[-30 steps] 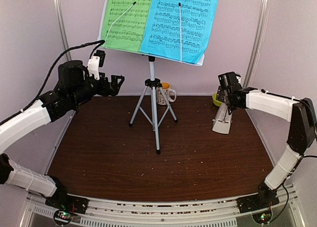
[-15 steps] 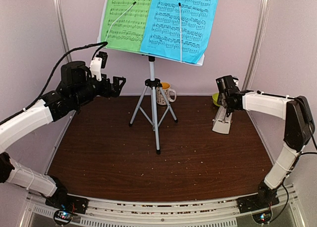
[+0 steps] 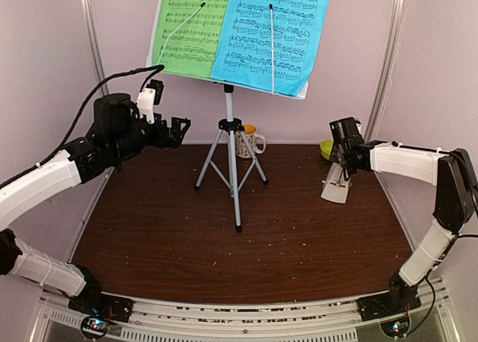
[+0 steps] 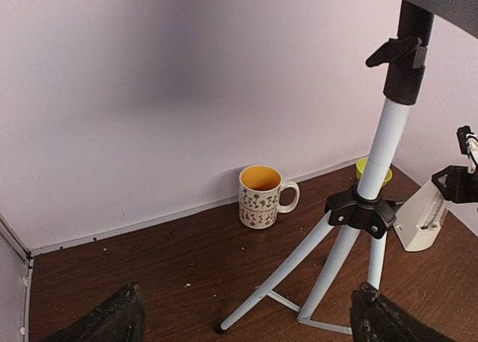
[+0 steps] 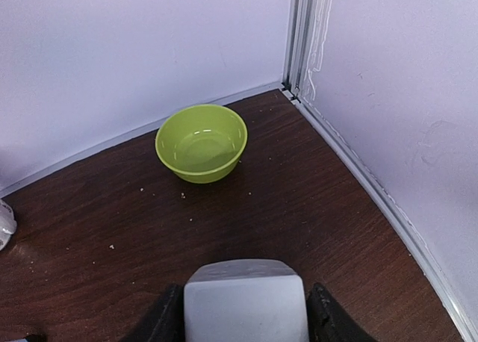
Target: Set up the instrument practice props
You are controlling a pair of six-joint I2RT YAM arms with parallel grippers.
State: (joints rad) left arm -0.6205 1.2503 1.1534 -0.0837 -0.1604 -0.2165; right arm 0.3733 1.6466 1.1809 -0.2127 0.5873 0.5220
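Observation:
The white music stand on its silver tripod (image 3: 232, 151) stands at the back centre. A green music sheet (image 3: 190, 28) and a blue music sheet (image 3: 272, 32) lie side by side on it under thin wire holders. At the right the white metronome (image 3: 336, 185) stands on the table. My right gripper (image 3: 342, 167) is over its top, and in the right wrist view the fingers (image 5: 163, 319) press against both sides of the metronome (image 5: 245, 301). My left gripper (image 3: 179, 125) hangs open in the air left of the tripod (image 4: 358, 207), holding nothing.
A patterned mug (image 3: 250, 140) with an orange inside sits behind the tripod by the back wall. A small lime-green bowl (image 5: 202, 142) sits in the back right corner, just beyond the metronome. Walls and a metal post close in the right side.
My right gripper has narrowed onto the metronome's top and dropped slightly. The left arm has crept a little to the right, still open.

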